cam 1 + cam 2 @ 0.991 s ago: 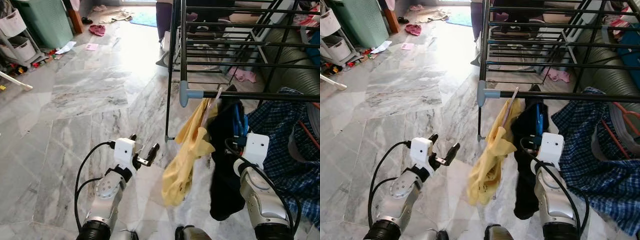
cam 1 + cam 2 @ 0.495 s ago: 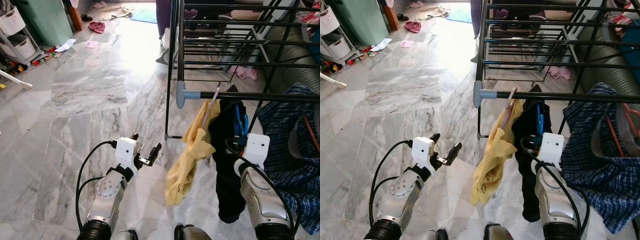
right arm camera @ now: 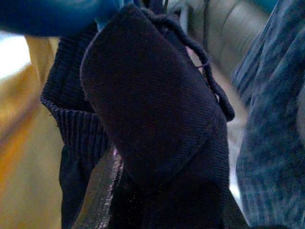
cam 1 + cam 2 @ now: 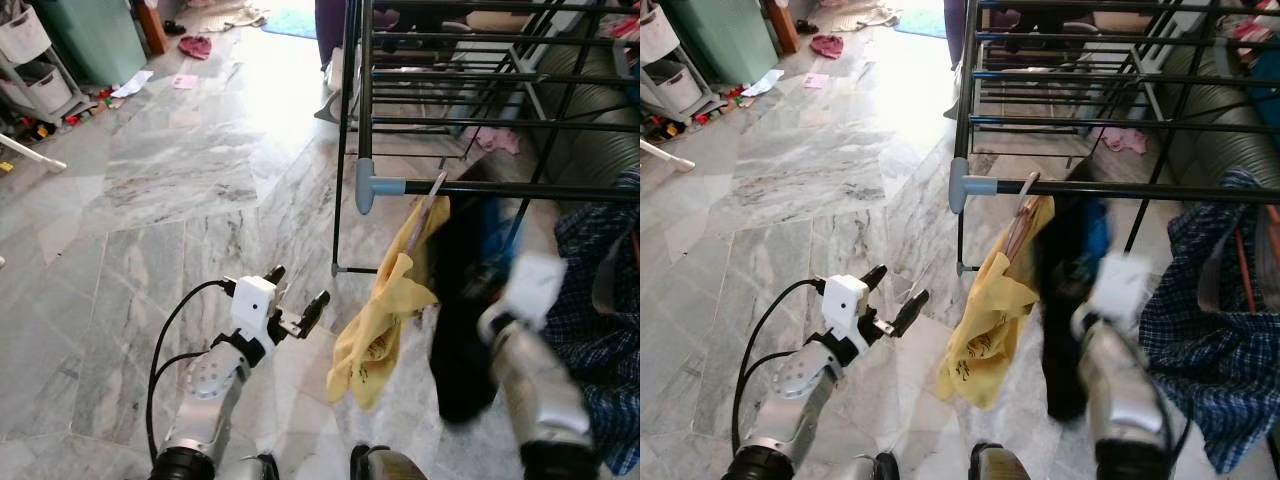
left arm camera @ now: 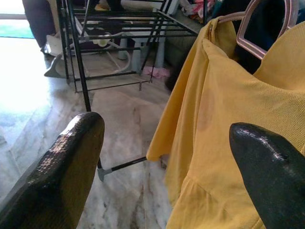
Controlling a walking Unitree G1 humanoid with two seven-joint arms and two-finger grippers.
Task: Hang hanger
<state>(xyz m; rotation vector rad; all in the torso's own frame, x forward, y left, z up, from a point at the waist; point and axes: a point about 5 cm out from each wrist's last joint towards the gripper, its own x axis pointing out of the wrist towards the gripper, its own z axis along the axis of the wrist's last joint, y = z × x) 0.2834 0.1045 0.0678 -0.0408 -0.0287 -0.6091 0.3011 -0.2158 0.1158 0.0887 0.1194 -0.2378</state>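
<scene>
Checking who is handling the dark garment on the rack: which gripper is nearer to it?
Right. The right gripper is pressed into the black garment; the left gripper hovers open over the floor beside the yellow garment.

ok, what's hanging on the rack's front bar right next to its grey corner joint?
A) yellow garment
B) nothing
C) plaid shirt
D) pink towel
A: the yellow garment hangs on a hanger from the front bar just beside the grey joint, with a black garment on its far side from the joint.
</scene>
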